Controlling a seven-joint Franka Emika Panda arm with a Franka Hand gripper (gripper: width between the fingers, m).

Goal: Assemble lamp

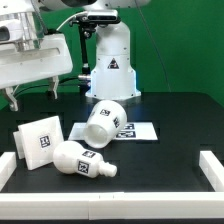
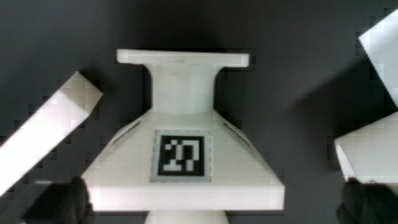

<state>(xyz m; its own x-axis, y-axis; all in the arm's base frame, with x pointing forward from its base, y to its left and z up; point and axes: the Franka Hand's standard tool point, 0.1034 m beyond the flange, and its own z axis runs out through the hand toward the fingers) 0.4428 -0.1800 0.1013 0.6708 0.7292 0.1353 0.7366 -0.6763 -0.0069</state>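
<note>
Green wall stands behind a black table with low white rails. On the exterior view's left the gripper hangs up high, off the table, with nothing in it. Its fingers are spread wide apart in the wrist view.

Next comes the base, lying on the table. Just beside it the bulb lies on its side, with its neck pointing to the exterior view's right. I cannot tell if the two touch. Then comes the shade, tipped over and partly on the marker board. Behind them stands the pedestal.

No part is joined yet, so I think the job is at its very start. The wrist view shows a white part with a thin neck and a tag, in the middle between the fingers. It looks like the base, but I cannot be sure. To grab it well, the arm should go straight down, keep the part in the middle, and squeeze slowly. It has flat sides and would not roll easily.
</note>
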